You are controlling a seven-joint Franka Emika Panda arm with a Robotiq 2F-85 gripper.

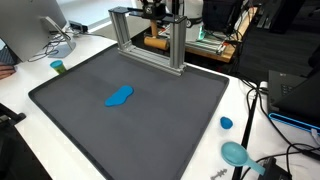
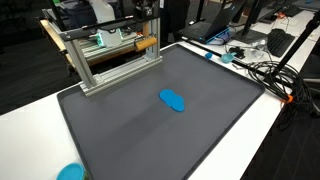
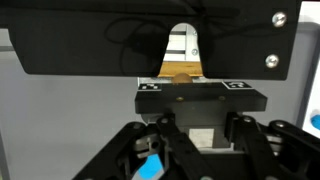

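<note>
In the wrist view the fingers [image 3: 240,145] run off the bottom edge, but their tips are seen. A blue patch [image 3: 150,168] between them is too hidden to name. In exterior views the top edge cuts the arm [image 1: 163,10] and the bottom edge a teal thing [image 2: 70,172].

Even, bright room light with soft shadows (wrist view darker, its near parts blurred).

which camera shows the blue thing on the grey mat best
An exterior view: the blue object lies whole on the grey mat, its long lobed outline plain. In an exterior view it looks a shorter oval. The wrist view faces a black panel, which hides part of the mat.
</note>
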